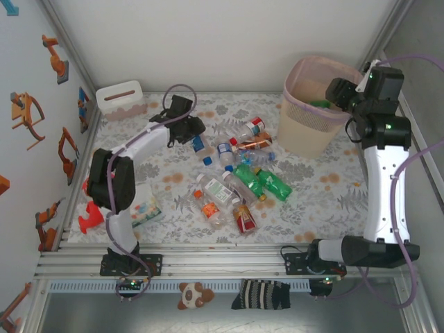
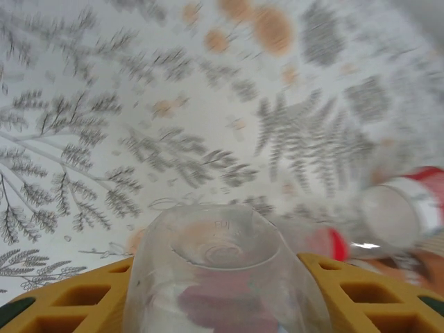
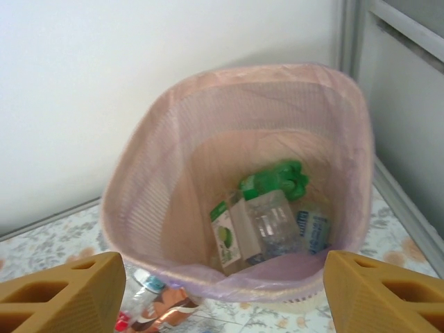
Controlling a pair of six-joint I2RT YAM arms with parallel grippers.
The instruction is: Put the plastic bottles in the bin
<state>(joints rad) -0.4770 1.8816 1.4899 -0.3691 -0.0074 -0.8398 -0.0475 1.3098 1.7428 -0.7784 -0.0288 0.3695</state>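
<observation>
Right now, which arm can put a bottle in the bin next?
Probably the left: the left gripper has a clear bottle between its fingers. The right gripper hangs open and empty over the bin.

We see the clear bottle (image 2: 222, 277) cut off by the lower edge of the left wrist view, and a red-banded bottle (image 2: 399, 211) beside it is blurred. Labels inside the bin (image 3: 159, 159) are too small to read.

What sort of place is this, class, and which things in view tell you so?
Probably a robotics lab cell, staged for tidying practice: the left arm and right arm are bolted to a metal rail, white walls box in the table, and plastic bottles lie scattered near a bin.
</observation>
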